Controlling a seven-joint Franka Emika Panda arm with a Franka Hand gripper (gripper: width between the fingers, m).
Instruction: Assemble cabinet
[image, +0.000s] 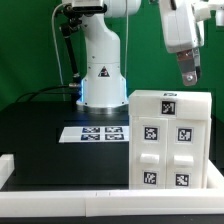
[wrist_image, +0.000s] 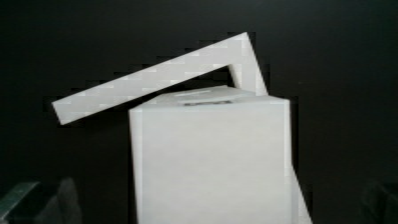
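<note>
While the arm hangs above the scene in the exterior view, the gripper (image: 190, 76) hovers just over the top of the cabinet (image: 168, 140), apart from it, with nothing between its fingers. How far the fingers stand from each other cannot be told from this angle. The cabinet stands upright on the black tabletop (image: 40, 125), close to the near edge and toward the corner at the exterior view's right. It is a white boxy body whose facing side carries smaller panels, each with a square black-and-white tag, and one more tag sits near its top edge. The marker board (image: 95, 132) lies flat on the tabletop between the robot base (image: 102, 80) and the cabinet, just beside the cabinet's side at the exterior view's left. A white rail (image: 70, 201) runs along the near edge.

Seen from the wrist view, the cabinet (wrist_image: 210, 150) lies directly beneath the camera, its flat white top facing the camera. The dim fingertips (wrist_image: 50, 203) show on either side of the body, spread apart and touching nothing.
</note>
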